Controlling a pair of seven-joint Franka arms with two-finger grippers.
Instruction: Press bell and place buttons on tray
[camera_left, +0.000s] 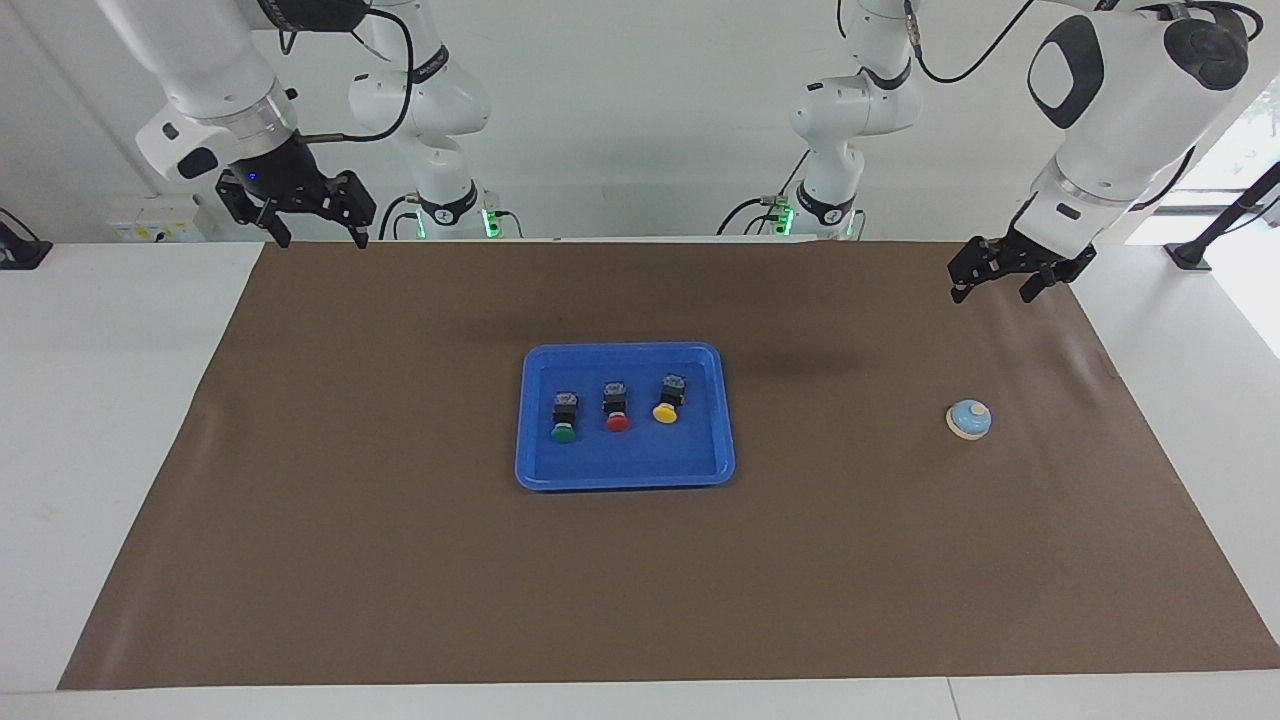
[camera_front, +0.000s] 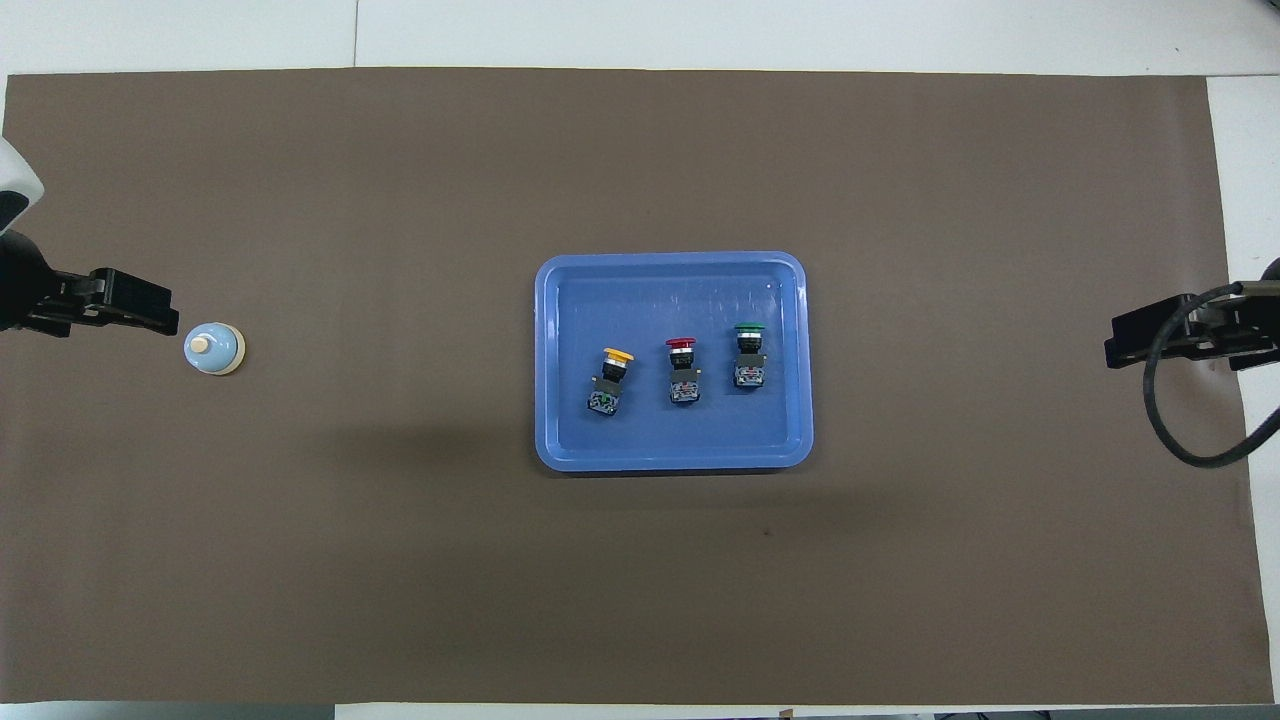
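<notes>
Three buttons lying in a row inside the blue tray (camera_left: 625, 470) (camera_front: 672, 455), at the middle of the brown mat (camera_left: 400, 560) (camera_front: 400, 580) covering the counter (camera_left: 110, 400). In the overhead view: yellow button (camera_left: 667, 398) (camera_front: 611, 380) at 9 o'clock of the red button (camera_left: 615, 406) (camera_front: 683, 371), green button (camera_left: 564, 417) (camera_front: 748, 355) at 3 o'clock of it, caps pointing to 12 o'clock, away from the robots. None touching another, none touching the tray rim.

Bell (camera_left: 969, 419) (camera_front: 214, 349) standing alone on the mat toward the left arm's end of the counter, well apart from the tray, at 9 o'clock of it in the overhead view.

Left gripper (camera_left: 995, 284) (camera_front: 140, 315) raised in the air over the mat at the left arm's end; seen from above, just at 10 o'clock of the bell, but in the facing view clearly up and off it, not touching. Jaws spread apart, holding nothing.

Right gripper (camera_left: 320, 230) (camera_front: 1135, 340) raised over the mat edge at the right arm's end, at 3 o'clock of the tray from above, well apart from it. Jaws spread wide, holding nothing.
</notes>
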